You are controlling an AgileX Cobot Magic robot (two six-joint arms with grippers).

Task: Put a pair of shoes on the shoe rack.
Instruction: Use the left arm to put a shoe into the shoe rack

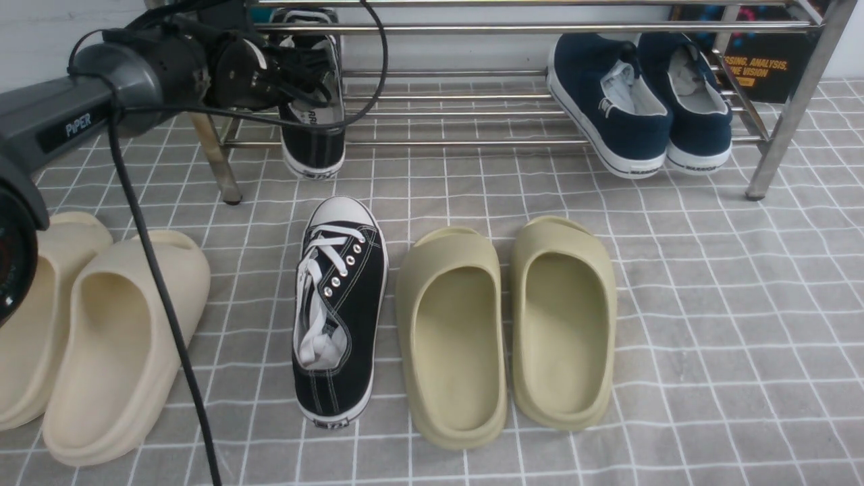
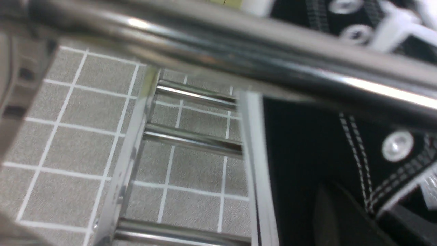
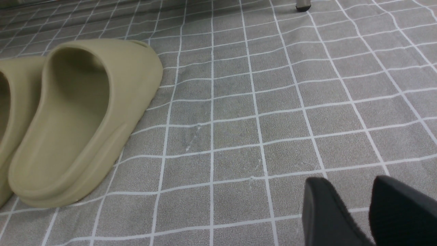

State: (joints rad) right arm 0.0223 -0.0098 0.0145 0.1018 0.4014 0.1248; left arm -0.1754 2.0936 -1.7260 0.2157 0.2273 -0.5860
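Observation:
One black sneaker (image 1: 314, 145) with a white sole stands heel-out on the lower bars of the steel shoe rack (image 1: 472, 28), at its left end. My left gripper (image 1: 307, 67) reaches in over it. In the left wrist view its dark fingers (image 2: 334, 218) pinch the sneaker's (image 2: 300, 143) canvas side wall under a rack bar (image 2: 239, 58). The other black sneaker (image 1: 341, 304) lies on the floor mat in front, toe toward the rack. My right gripper (image 3: 355, 201) hovers open above bare mat, holding nothing, and is out of the front view.
Two navy slip-ons (image 1: 607, 101) sit on the rack's right end. Olive slides (image 1: 452, 331) lie right of the floor sneaker, both also in the right wrist view (image 3: 82, 112). Cream slides (image 1: 115, 344) lie at the left. A black cable (image 1: 162, 290) hangs from the left arm.

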